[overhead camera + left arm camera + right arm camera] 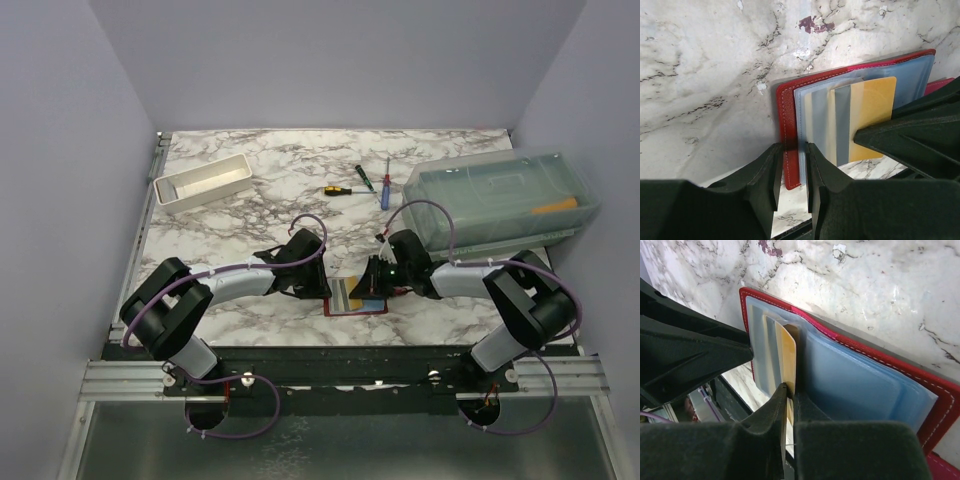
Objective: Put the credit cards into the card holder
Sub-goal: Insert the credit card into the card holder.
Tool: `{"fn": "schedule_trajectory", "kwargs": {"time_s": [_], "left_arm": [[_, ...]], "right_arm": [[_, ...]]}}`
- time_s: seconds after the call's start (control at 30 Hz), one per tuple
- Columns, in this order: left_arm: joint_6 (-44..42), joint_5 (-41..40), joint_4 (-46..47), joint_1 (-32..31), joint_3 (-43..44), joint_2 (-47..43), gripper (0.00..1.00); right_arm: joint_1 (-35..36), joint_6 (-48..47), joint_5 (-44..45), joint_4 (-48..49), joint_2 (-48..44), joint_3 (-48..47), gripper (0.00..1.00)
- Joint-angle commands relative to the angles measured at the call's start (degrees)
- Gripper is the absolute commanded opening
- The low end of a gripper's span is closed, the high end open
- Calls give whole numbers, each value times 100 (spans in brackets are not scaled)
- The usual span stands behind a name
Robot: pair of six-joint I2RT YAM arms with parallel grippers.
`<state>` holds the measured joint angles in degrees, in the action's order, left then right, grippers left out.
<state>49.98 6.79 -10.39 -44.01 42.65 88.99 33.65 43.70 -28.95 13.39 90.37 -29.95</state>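
Note:
The card holder [356, 312], a dark-red wallet, lies open on the marble near the front edge, showing its clear bluish sleeves [855, 385]. My left gripper [792, 150] [318, 285] is part open astride the left edge of its red cover [787, 115]. A tan credit card [872, 115] [789, 355] stands partly pushed into a sleeve pocket. My right gripper [790, 390] [372, 285] is shut on that card's free end. I cannot tell a blue card apart from the bluish sleeves.
A white tray [203, 180] sits at the back left. A clear plastic box [500, 195] stands at the back right. Three screwdrivers [338, 189] lie between them. The two grippers are close together over the wallet.

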Motion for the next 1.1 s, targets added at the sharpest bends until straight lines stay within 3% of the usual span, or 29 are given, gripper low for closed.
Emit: {"fn": "schedule_trajectory", "kwargs": {"time_s": [0.0,0.1,0.3,0.5,0.63,0.77,1.07], "left_arm": [[-312,-819,-552,5,-304,329,32],[-304,-813,-552,0,-360,252,32],[-333,-749,-548,2,-333,289,32],[-279,-535,-493,0,-263,347,31],[-322,-520,-490,6,-261,301,31],[-345,-471,-481,-1,-282,314,31],[-396,-197,-390,1,-247,386,32]], "right_arm": [[85,-408,669,-1383,125,-190,13],[89,-578,974,-1991,-74,-255,27],[175,-723,875,-2069,-72,-308,33],[796,-400,1271,-2339,243,-921,48],[796,-312,1854,-2864,-91,-829,60],[801,-459,2142,-3393,-416,-889,62],[801,-657,2118,-3612,-673,-1094,66]]}}
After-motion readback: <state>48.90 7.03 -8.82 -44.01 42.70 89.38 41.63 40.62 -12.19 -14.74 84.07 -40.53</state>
